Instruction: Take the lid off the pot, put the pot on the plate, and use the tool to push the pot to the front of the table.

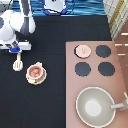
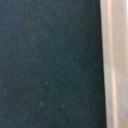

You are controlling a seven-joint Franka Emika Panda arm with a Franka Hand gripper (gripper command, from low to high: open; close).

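Lid (image 1: 83, 50) off, parked on the stove. Pot (image 1: 35, 73) sits on plate (image 1: 40, 81) on counter (image 1: 55, 100). End effector (image 1: 16, 48) above spatula (image 1: 18, 63); finger state unclear. Spatula probably light and stiff; grip the thin handle.

I am seeing the arm reaching down from the exterior view's top, near the table's (image 1: 60, 100) top-left corner. Its white links are folding into a bend at the exterior view's left edge, with a dark segment running up toward the base. The gripper (image 1: 16, 48) is hanging at the end of that bend, pointing down over the table's left side, close to the left edge. I am not making out how it is set. The wrist view is looking straight down from the hand.
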